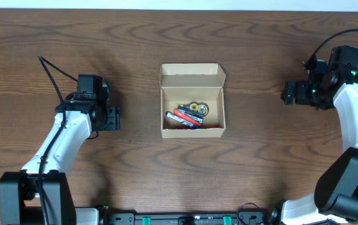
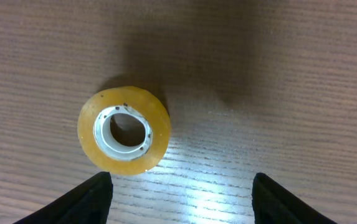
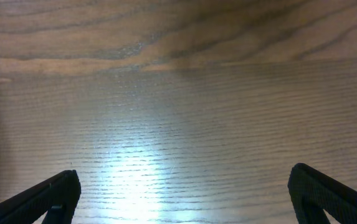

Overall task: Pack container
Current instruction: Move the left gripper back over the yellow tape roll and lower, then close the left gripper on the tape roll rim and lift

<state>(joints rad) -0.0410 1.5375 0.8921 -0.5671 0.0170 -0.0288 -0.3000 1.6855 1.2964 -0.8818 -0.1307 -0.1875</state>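
while the container (image 1: 190, 94) lies well apart between them, left claw (image 2: 181, 186) spread open, right claw (image 3: 183, 186) spread open

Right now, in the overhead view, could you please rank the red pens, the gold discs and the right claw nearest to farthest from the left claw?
1. Red pens, left in the box.
2. Gold discs, just right of them.
3. Right claw, far right.

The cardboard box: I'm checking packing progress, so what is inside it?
Inside the cardboard box, flap open, lie red and black stick-shaped items and small yellow-and-black round pieces. Anything beneath that pile is covered; they are too small to identify.
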